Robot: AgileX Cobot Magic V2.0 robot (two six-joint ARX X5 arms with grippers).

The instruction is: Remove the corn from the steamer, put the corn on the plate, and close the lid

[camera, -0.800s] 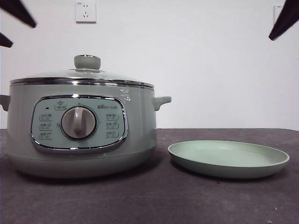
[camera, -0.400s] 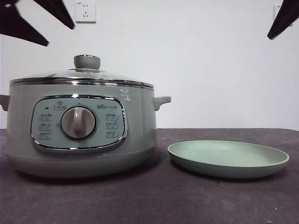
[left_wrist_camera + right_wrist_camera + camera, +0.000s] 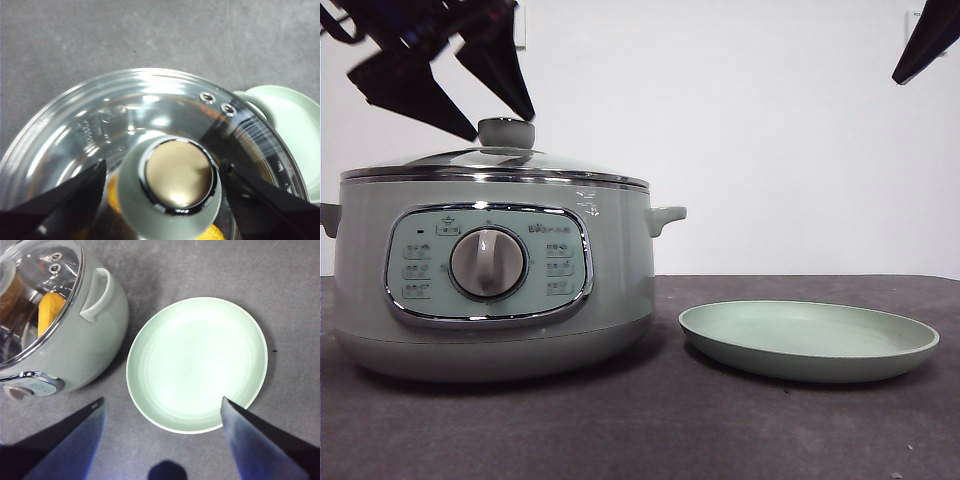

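Two jaws of the left tool [image 3: 162,172] stand spread either side of the lid [image 3: 495,165] knob, ready to lift it; corn [image 3: 49,312] lies inside the pot [image 3: 490,280]. Right tool [image 3: 162,412] waits released above the plate [image 3: 809,340].

The round grey-green steamer pot [image 3: 490,270] wears its glass lid [image 3: 495,160]; yellow corn [image 3: 49,312] lies inside; the empty pale green plate [image 3: 809,341] sits beside it.

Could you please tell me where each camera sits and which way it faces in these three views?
Front view: low at table height, looking level at the steamer and plate; the left gripper shows above the lid.
Left wrist view: above the lid knob, open jaws either side.
Right wrist view: above the plate, right gripper open.
Both wrist views share the corn.
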